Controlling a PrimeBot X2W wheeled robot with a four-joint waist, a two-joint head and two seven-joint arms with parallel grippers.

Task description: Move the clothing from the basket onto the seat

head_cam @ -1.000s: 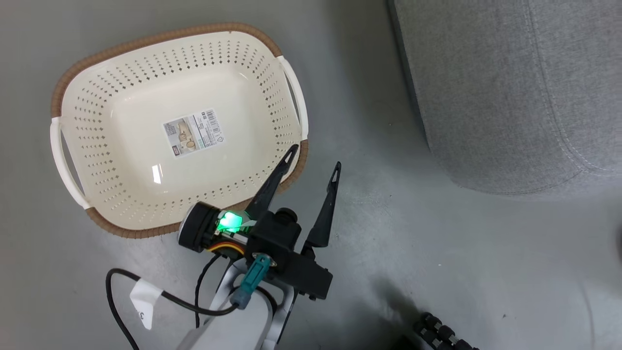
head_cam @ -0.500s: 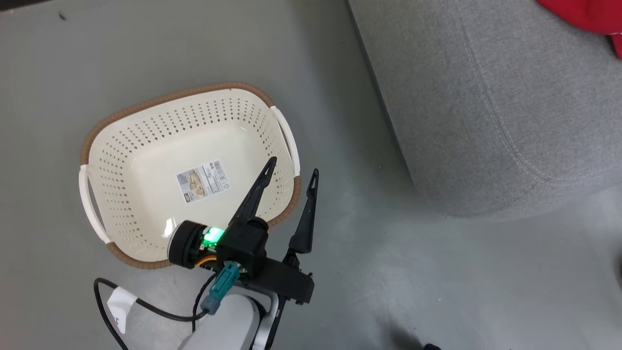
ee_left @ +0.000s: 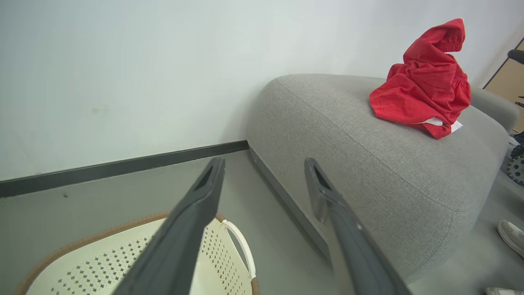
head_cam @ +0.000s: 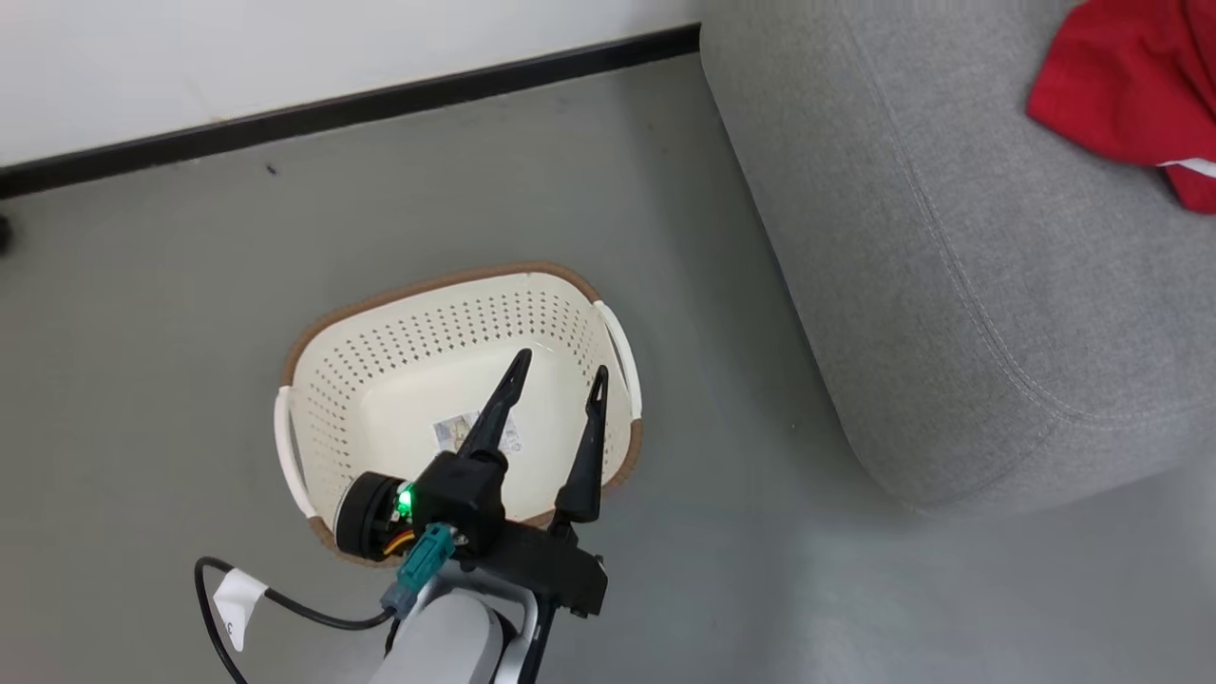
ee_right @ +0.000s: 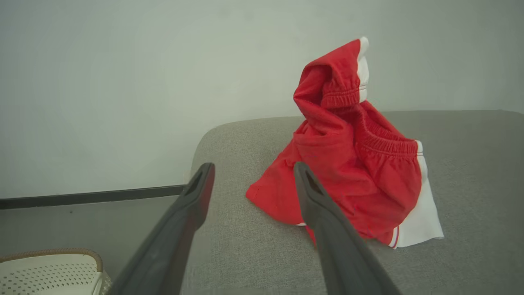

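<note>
Head view: grey floor [head_cam: 142,313] below a white wall [head_cam: 285,47] and dark baseboard [head_cam: 380,104]. Left of centre, cream-white basket [head_cam: 380,380] standing on the floor, brown rim uppermost, label [head_cam: 451,432] lying on its bottom. Over its near right part, left gripper [head_cam: 560,363] hanging with fingers spread wide and gripping nothing, tips pointing toward the wall. At the wrist, green light [head_cam: 407,502] glowing; beside the forearm, black cable [head_cam: 285,603] with a white tag. On the right, light-grey seat [head_cam: 902,237], near the basket with a strip of floor between them. At the upper right corner, red clothing [head_cam: 1121,85] lying on the seat, white stripe at its edge. Left wrist view: wide fingers framing the floor between basket handle and seat, clothing heaped to a peak on the seat's far top, pale shoe [ee_left: 511,234] on the floor at the right edge. Right wrist view: right gripper [ee_right: 253,165] about level with the seat top, fingers likewise spread wide and holding nothing. Beyond them, red heap with elastic waistband and white side panel resting on the cushion, right-hand finger crossing its lower edge in that view, contact impossible to judge.
</note>
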